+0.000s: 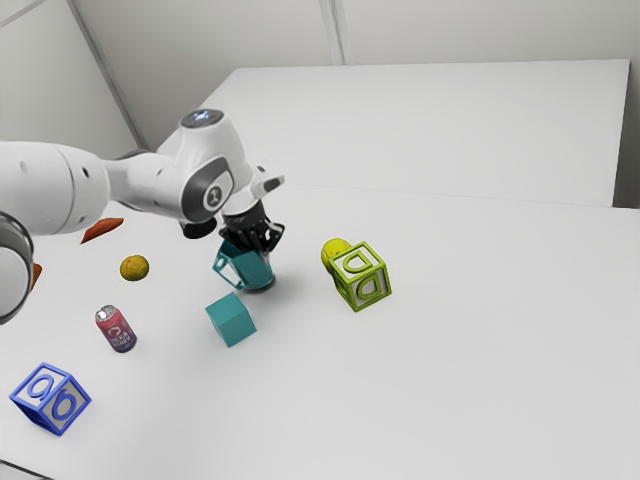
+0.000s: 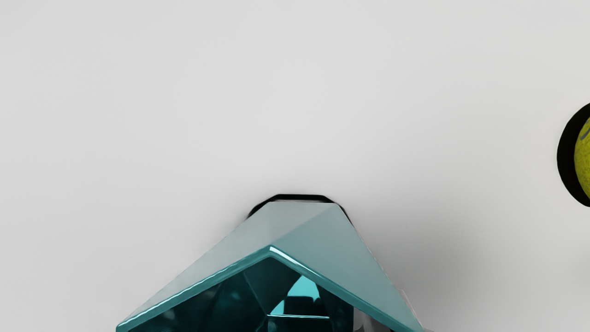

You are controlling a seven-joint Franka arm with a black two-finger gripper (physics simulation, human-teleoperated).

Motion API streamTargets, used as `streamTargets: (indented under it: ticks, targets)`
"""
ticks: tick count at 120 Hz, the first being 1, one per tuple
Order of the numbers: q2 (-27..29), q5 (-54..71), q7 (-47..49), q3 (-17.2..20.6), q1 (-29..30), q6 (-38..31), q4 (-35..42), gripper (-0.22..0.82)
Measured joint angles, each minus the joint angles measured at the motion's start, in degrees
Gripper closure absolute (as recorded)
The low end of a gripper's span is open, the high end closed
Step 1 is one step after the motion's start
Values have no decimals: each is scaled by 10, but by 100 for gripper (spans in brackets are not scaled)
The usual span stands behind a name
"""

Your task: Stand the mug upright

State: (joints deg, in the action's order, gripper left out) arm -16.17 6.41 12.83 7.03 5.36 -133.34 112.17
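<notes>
The teal faceted mug (image 1: 248,268) has its mouth turned up toward my hand and its dark base low at the table; whether that base rests flat I cannot tell. Its handle points to the exterior view's left. My gripper (image 1: 264,247) is down at the rim, on the side away from the handle. In the wrist view the angular rim and dark interior of the mug (image 2: 318,235) face the camera, and a grey bit of the gripper (image 2: 366,321) shows by the wall. The mug hides much of the gripper.
A teal cube (image 1: 231,320) lies close to the mug. Beyond it are a yellow-green letter block (image 1: 362,277) and a yellow ball (image 1: 334,250). Toward the exterior view's left are a can (image 1: 117,329), an orange fruit (image 1: 134,267), a blue block (image 1: 51,399) and a dark object (image 1: 199,228).
</notes>
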Motion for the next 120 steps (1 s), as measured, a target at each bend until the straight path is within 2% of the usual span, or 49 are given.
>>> streamTargets:
  ticks: [8,31,51,81,120]
  targets:
    - [-2,1,6,0,0,-2,0,77]
    - [1,4,16,0,-6,-4,-1,35]
    - [25,6,22,0,-18,-2,-3,16]
    - [92,5,27,-2,-30,28,-7,5]
    - [163,14,21,-4,-50,175,-63,1]
